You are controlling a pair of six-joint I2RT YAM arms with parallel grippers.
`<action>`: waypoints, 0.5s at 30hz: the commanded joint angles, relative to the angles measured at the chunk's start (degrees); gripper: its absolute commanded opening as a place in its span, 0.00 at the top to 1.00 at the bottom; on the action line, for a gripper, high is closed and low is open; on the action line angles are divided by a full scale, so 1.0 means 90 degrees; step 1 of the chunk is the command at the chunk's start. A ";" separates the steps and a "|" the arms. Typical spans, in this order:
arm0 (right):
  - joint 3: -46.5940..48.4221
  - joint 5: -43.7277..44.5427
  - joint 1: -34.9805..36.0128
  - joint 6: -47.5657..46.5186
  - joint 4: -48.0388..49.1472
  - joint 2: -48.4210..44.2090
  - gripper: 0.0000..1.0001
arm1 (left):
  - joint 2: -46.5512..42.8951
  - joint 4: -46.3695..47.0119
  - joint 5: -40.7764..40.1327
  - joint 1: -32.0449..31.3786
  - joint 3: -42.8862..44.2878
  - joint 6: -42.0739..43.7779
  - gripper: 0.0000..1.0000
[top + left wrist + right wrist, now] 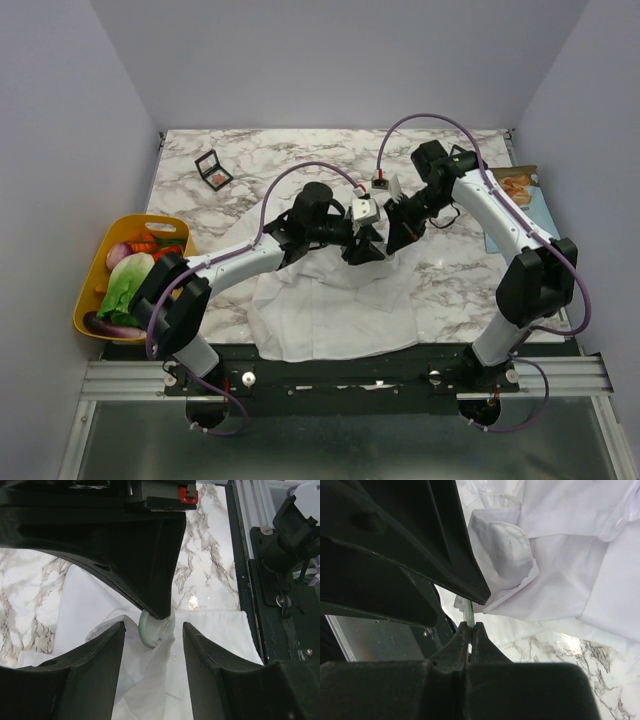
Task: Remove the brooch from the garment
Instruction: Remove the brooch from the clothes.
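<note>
Right claw (471, 630) pinching the brooch (469, 612) by its rim, at a lifted fold near the garment's (560, 555) far edge; left claw (153, 635) spread astride that fold. Step in hand: freeing the pin. Next move likely needs cloth clamped, brooch drawn away from the garment. Clasp hidden; orange-red part not discernible.

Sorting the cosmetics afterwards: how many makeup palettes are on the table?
1: a black palette lying open on the far-left part of the marble table. Others may be hidden from view.
</note>
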 commanded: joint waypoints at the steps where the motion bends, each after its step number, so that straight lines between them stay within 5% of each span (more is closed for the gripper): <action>1: -0.0020 -0.0258 -0.0034 -0.0093 0.0022 -0.0269 0.99 | 0.0143 -0.0198 0.0098 -0.0083 0.0056 0.0228 0.41; 15: -0.0059 -0.0356 -0.0034 -0.0172 -0.0037 -0.0317 0.99 | 0.0250 -0.0052 -0.0205 -0.0161 0.0027 0.0200 0.47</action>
